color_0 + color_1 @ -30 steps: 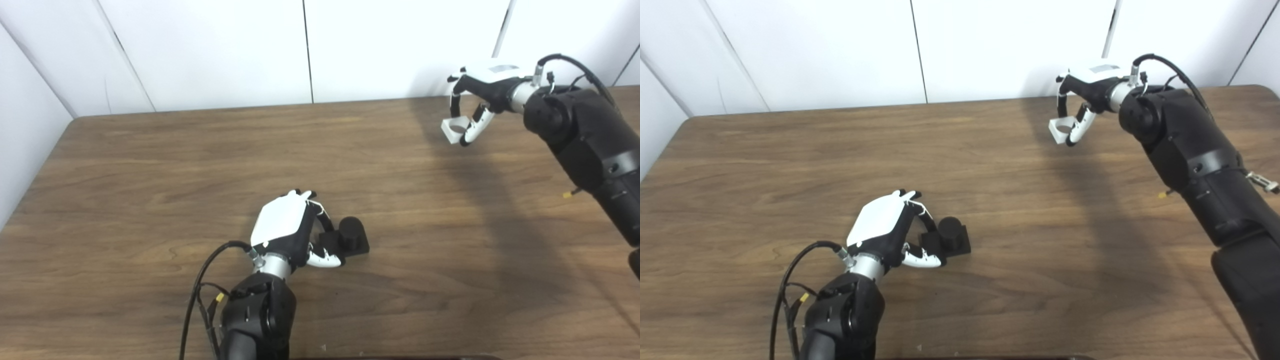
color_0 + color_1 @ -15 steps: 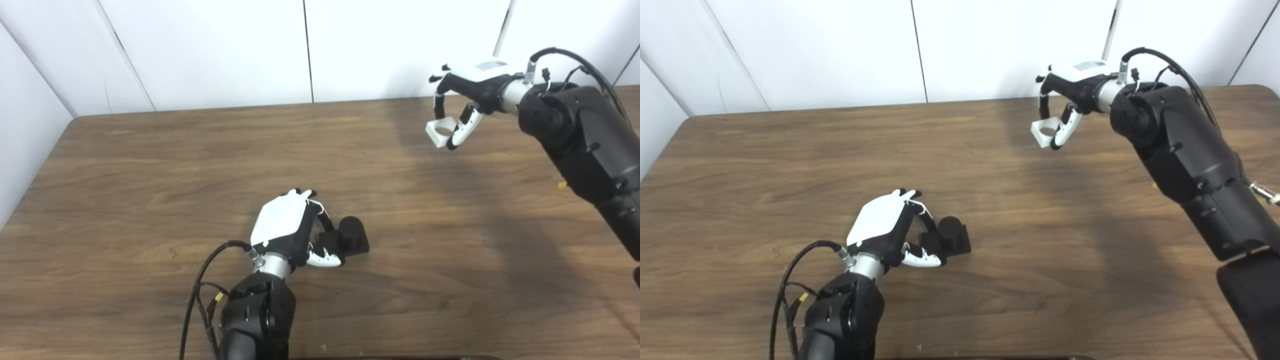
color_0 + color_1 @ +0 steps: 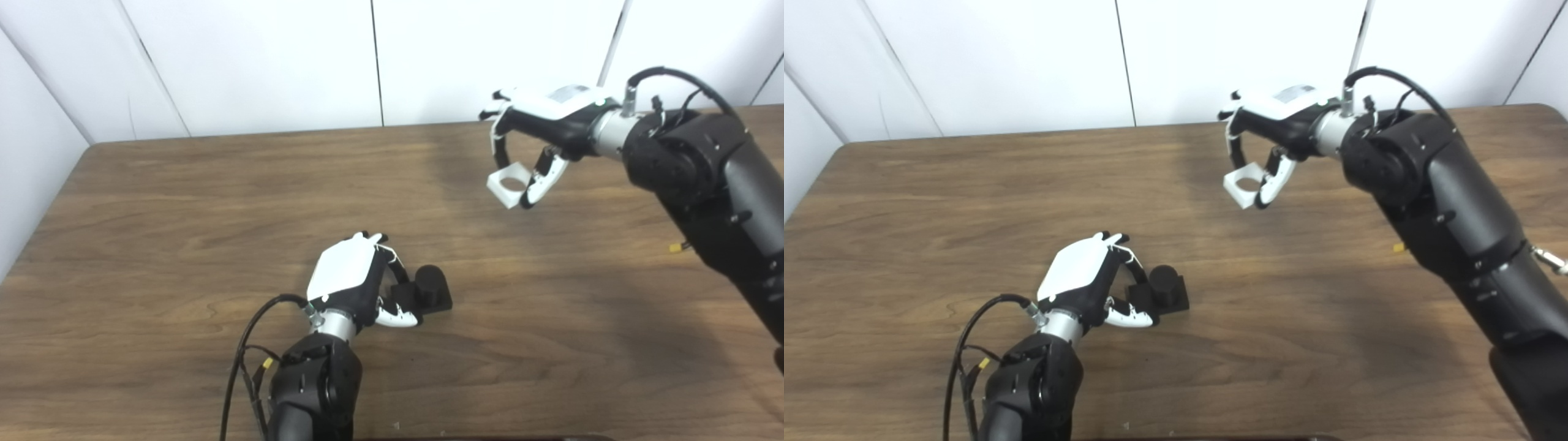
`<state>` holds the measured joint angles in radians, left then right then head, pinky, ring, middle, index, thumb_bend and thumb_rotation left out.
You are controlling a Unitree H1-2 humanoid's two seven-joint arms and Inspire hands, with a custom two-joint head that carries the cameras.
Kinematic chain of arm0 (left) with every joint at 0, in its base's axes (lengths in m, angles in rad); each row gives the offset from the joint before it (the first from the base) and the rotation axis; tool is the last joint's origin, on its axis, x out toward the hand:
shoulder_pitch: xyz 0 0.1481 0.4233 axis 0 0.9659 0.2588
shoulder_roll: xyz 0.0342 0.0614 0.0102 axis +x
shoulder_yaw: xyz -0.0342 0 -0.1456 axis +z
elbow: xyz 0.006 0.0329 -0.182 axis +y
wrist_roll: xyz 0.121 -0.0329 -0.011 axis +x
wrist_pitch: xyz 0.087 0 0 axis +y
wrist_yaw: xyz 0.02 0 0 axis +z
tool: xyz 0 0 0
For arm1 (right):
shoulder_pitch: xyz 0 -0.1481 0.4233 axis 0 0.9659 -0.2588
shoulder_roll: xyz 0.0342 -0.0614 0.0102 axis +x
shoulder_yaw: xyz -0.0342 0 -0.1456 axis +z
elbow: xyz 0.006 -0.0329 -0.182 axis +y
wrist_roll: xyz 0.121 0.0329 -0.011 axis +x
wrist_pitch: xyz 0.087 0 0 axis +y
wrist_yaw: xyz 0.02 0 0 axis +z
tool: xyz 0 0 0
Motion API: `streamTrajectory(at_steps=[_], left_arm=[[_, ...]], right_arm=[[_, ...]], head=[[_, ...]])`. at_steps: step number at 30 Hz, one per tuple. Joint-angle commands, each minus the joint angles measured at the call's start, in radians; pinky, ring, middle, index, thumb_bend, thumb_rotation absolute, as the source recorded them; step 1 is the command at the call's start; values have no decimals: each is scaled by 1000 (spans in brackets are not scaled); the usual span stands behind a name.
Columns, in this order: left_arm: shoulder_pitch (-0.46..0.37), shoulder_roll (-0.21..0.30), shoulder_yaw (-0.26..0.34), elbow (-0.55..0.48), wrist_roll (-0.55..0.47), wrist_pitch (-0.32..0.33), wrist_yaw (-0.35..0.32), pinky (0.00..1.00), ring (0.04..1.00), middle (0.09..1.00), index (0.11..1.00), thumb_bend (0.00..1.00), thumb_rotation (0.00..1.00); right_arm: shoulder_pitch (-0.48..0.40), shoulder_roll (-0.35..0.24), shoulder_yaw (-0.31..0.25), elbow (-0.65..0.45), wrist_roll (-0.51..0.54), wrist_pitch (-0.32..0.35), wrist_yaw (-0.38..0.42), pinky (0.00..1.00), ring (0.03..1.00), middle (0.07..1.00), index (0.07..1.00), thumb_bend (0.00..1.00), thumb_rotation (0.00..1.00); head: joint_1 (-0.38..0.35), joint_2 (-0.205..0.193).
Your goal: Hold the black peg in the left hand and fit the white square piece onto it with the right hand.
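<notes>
- Left eye view: the left hand (image 3: 349, 278) lay low on the table (image 3: 153, 202), near the middle of the near side, its fingers (image 3: 398, 317) curled around the left edge of the peg (image 3: 427, 291).
- The peg was a short black cylinder standing upright on a square black base; the base rested on the table, and the cylinder's top was uncovered.
- The right hand (image 3: 542, 125) hung above the far right part of the table, its arm coming in from the right.
- Its fingers (image 3: 542, 184) pinched the piece (image 3: 507, 185), a white square block with a round hole, held clear of the table and tilted, the hole facing up and to the near side.
- The piece was well apart from the peg, farther off and to the right of it.
- Right eye view: the left hand (image 3: 1081, 272) had the same closed hold on the peg (image 3: 1164, 289), with the thumb along the base's near edge.
- The right hand (image 3: 1280, 122) gripped the piece (image 3: 1244, 185) between thumb and fingers, above the table (image 3: 906, 196); the arm's shadow fell across the wood below it.
- A white panelled wall (image 3: 1029, 61) stood behind the table's far edge.
</notes>
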<state>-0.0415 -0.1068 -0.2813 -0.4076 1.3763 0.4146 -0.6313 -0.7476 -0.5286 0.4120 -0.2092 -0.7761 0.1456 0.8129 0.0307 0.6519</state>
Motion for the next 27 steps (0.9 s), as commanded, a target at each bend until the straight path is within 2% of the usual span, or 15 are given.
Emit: streamTrajectory(at_steps=[1,7,13,19,27], left_arm=[[-1,14,8,25,23,6,5,1000,1000,943,482,525,62],[-8,4,7,19,44,16,-20,1000,1000,947,483,525,62],[-9,3,9,16,43,13,-26,1000,1000,946,483,525,62],[-5,8,11,16,24,9,-13,1000,1000,947,483,525,61],[-5,1,13,11,36,16,-27,1000,1000,946,482,525,60]], right_arm=[[-29,6,-26,-60,13,22,7,1000,1000,924,488,525,145],[-8,34,-30,-144,39,27,45,1000,1000,919,488,526,144],[-4,65,-16,-209,47,60,95,1000,1000,920,488,525,145],[6,97,-7,-227,49,52,100,1000,1000,913,487,526,146],[14,136,8,-242,28,48,105,1000,1000,909,486,526,147]], head=[[1,0],[6,0],[6,1],[7,6],[5,9]])
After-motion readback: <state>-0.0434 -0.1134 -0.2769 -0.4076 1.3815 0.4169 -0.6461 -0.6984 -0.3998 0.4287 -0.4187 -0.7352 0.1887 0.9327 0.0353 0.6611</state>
